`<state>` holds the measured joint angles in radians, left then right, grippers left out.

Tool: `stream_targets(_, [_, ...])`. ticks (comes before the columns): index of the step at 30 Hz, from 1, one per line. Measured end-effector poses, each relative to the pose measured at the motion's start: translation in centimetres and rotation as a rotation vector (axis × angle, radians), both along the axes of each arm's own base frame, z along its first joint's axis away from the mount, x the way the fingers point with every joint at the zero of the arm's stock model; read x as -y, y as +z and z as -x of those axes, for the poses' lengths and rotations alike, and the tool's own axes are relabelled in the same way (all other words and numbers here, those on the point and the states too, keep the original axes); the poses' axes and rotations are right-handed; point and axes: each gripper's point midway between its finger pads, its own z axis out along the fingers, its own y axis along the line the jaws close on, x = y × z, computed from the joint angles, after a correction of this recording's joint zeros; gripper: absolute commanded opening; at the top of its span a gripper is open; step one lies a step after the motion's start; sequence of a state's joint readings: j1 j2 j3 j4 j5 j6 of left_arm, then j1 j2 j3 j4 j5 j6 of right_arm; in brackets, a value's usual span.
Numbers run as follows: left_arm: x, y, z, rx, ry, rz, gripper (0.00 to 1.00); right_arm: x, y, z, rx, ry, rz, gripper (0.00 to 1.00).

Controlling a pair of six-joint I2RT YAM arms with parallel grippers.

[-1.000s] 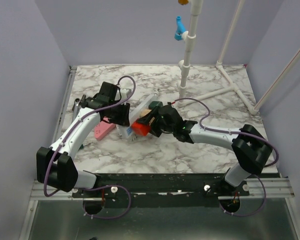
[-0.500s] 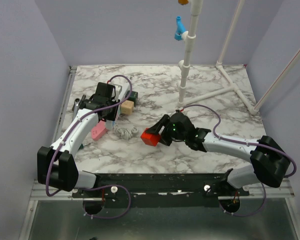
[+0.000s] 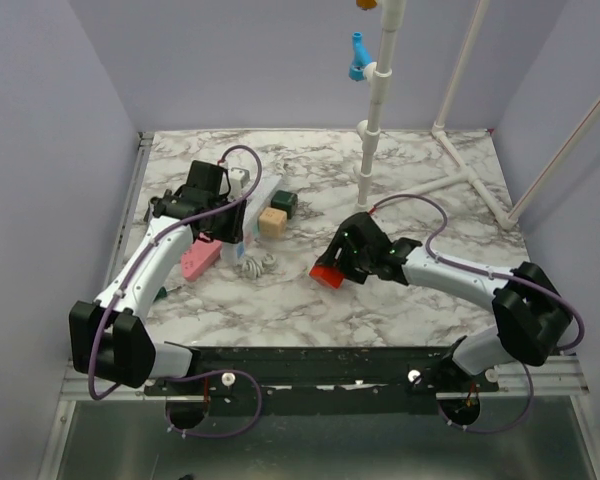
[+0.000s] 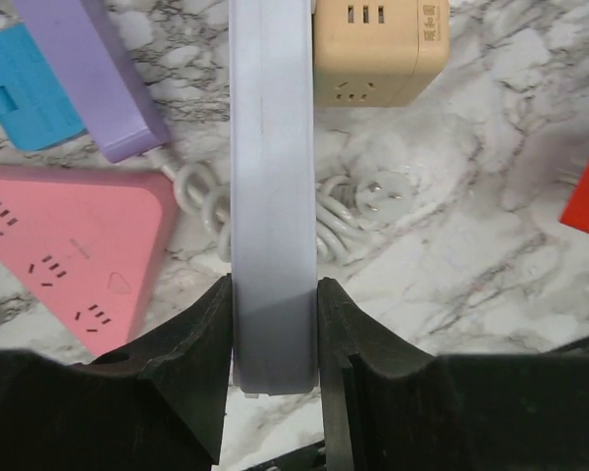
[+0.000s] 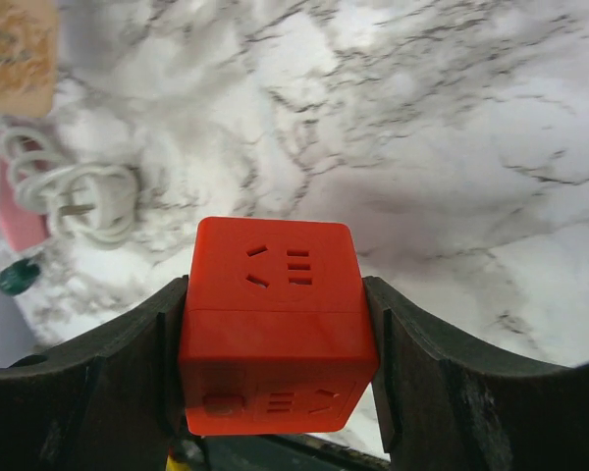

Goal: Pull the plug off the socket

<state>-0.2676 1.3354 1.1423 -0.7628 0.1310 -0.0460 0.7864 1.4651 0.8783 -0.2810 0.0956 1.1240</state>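
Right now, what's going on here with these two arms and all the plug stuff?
The left gripper is clamped on one end of the long white power strip. The right gripper is shut on a red cube plug, held apart from the strip, off to its right. So that plug is out of the strip. A tan cube and a dark green cube sit against the strip's side; whether they are plugged in is unclear.
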Motion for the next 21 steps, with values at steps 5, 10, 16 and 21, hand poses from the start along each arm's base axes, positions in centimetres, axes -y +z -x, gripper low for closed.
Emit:
stream_targets(5, [1.9,1.6,1.1,-0.044,-0.048,0.098,0.00,1.5,-1.7,-0.2,-0.008,-0.017,0.074,0.01])
stream_targets(10, [2.6,2.1,1.8,-0.072,-0.069,0.139,0.00,2.9,-3.0,0.0,0.001,-0.029,0.120,0.22])
stream_targets(16, [2.5,2.2,1.9,-0.080,-0.068,0.153,0.00,4.2,-3.5,0.6,0.011,-0.045,0.145,0.76])
stream_targets(21, [2.2,2.2,1.9,-0.085,-0.060,0.163,0.00,4.9,-3.1,0.7,0.031,-0.064,0.153,1.00])
